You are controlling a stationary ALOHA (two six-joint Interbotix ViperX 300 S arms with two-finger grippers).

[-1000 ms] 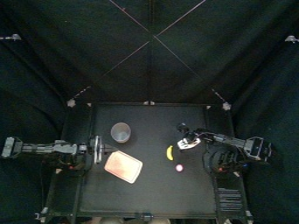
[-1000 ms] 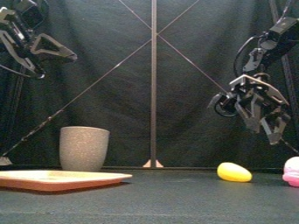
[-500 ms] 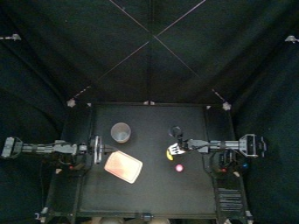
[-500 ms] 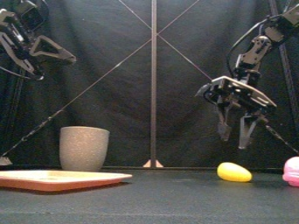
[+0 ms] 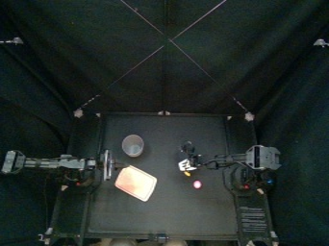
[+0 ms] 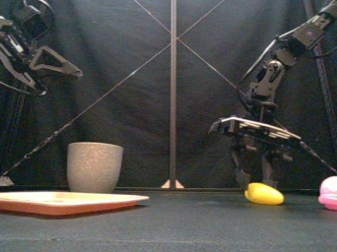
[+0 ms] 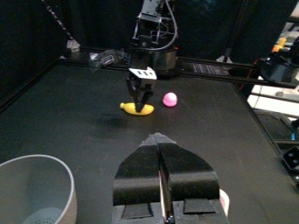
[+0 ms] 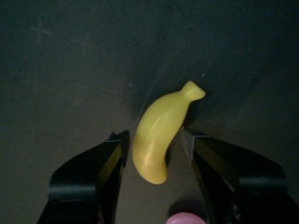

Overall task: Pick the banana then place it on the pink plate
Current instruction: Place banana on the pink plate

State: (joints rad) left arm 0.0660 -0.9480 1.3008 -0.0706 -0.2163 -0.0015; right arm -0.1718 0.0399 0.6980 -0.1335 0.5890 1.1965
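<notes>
Right gripper [image 8: 158,137] sits low over the banana [image 8: 163,131], jaws apart, one on each side of its thicker half; can't tell if they touch it. Banana lies flat on the table [image 5: 167,211], right of centre. Its long axis runs along the jaws, stem tip pointing away from the wrist. Left gripper [image 7: 160,149] is parked at the left, jaws together.

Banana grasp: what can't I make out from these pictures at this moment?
- Right wrist view: the right gripper has open jaws on either side of the banana; whether they touch it is unclear.
- Top view: the banana is nearly hidden under that gripper and too small to judge.
- Front view: the pink toy is cut off by the right edge; its kind is unclear.
</notes>
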